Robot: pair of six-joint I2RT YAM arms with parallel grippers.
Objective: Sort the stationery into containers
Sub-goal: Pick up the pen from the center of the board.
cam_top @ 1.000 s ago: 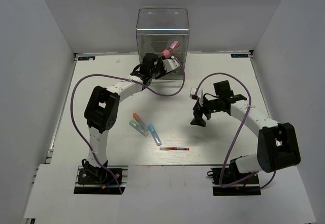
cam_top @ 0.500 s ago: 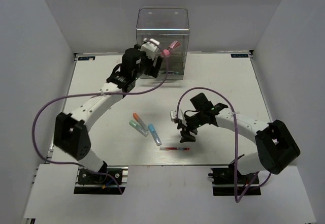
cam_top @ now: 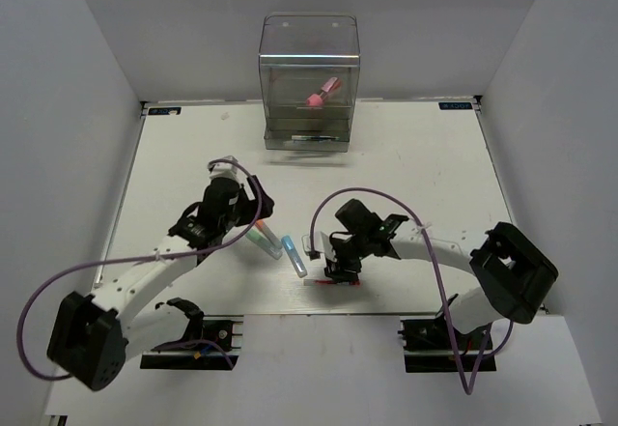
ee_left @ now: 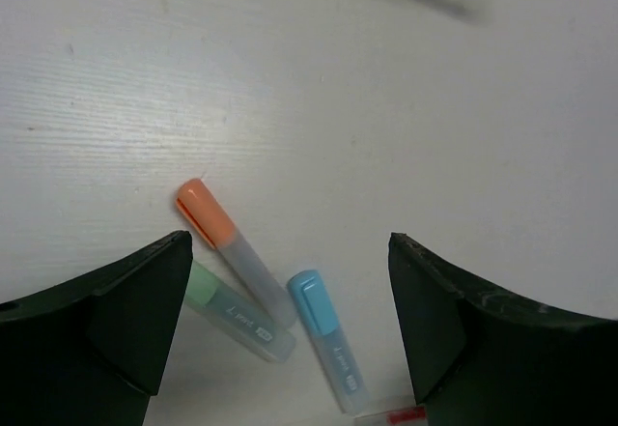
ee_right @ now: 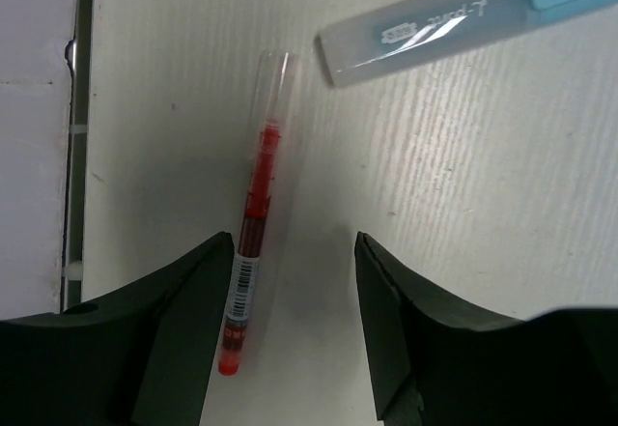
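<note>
The tall transparent box [cam_top: 309, 54] stands at the table's far edge. The chunky pink-and-red piece [cam_top: 323, 92] lies inside it, and its bottom drawer [cam_top: 307, 140] is pulled out. The orange [ee_left: 224, 240], teal [ee_left: 238, 315] and blue [ee_left: 325, 333] markers lie together on the table. My left gripper [ee_left: 290, 242] is open and empty just above them; it also shows in the top view [cam_top: 253, 221]. My right gripper [ee_right: 294, 242] is open and low over the thin red pen [ee_right: 253, 242], which lies between the jaws close to the left finger. The gripper [cam_top: 340, 273] and the red pen [cam_top: 321, 282] also show in the top view.
The near edge of the table [ee_right: 77, 156] runs just beside the red pen. The blue marker's body [ee_right: 435, 25] lies a little beyond the right gripper. White walls enclose the table on three sides.
My left gripper has drawn back from the box, leaving the pink piece inside, and now hangs over the markers. My right gripper has moved left and nearer, down over the red pen.
</note>
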